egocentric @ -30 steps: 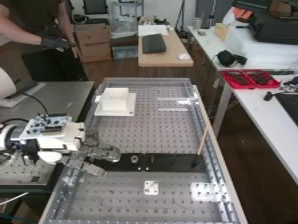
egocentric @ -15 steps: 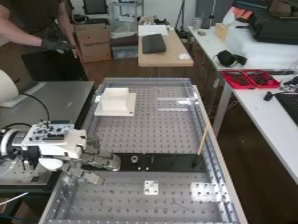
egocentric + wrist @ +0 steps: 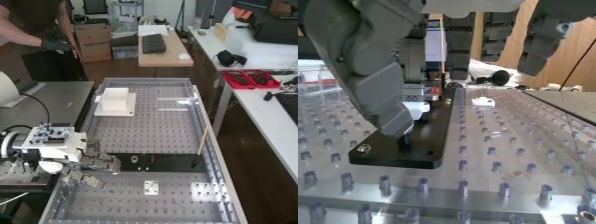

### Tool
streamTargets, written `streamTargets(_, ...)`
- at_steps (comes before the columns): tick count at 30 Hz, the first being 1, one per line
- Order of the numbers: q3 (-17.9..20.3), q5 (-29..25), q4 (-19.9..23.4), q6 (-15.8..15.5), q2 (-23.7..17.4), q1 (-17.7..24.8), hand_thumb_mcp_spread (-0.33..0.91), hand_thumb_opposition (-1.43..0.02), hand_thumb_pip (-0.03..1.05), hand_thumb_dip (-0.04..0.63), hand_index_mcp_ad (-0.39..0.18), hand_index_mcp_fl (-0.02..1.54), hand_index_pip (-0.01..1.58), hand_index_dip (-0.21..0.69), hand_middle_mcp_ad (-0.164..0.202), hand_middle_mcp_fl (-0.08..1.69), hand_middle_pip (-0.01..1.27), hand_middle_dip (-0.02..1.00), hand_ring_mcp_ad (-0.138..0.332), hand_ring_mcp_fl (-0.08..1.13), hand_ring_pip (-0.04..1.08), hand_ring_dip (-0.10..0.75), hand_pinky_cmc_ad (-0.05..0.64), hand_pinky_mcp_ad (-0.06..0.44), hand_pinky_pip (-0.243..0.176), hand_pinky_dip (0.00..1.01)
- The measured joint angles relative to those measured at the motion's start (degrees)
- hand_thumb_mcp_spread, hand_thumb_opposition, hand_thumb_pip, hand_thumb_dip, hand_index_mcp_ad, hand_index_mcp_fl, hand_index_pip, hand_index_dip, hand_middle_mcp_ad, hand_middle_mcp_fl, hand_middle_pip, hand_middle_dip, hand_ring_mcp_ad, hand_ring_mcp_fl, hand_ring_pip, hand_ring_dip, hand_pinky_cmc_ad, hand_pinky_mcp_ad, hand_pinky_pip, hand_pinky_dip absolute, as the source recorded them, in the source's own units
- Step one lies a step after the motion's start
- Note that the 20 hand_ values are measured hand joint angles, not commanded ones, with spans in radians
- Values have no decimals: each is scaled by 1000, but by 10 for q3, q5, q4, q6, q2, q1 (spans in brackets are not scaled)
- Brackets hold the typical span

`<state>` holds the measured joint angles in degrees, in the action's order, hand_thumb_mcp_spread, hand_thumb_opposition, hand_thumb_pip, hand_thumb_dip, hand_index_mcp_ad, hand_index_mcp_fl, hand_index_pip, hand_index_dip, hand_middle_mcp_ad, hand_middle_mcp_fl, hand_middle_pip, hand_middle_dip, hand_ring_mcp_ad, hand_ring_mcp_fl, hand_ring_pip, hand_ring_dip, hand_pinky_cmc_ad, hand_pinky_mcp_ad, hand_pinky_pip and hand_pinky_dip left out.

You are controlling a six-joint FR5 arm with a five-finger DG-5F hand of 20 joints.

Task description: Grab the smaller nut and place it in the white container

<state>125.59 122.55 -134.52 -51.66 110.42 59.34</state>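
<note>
From where I stand, the hand [image 3: 101, 162] is spread, thumb apart from fingers, at the black bar [image 3: 174, 163]. Centre the smaller nut before pinching; clear the 1 bearing [image 3: 134, 159]. White container [image 3: 114, 104]: farther up the bench.

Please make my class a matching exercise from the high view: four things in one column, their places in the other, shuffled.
Things
1. White container
2. Bearing
3. Thin stick
4. Small white plate

Places
A. Slanting, its lower end at the black bar
B. Flat on the bench, nearer the camera than the bar
C. Towards the bench's far end
D. On the bar, just beside the hand

Right pairs: 1-C, 2-D, 3-A, 4-B
</note>
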Motion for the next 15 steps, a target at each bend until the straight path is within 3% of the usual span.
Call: streamTargets(15,1,8,4,2,3,-2,387,-869,785,222,-218,75,1529,113,93,162,129,237,145,0,98,91,361,309,-42,178)
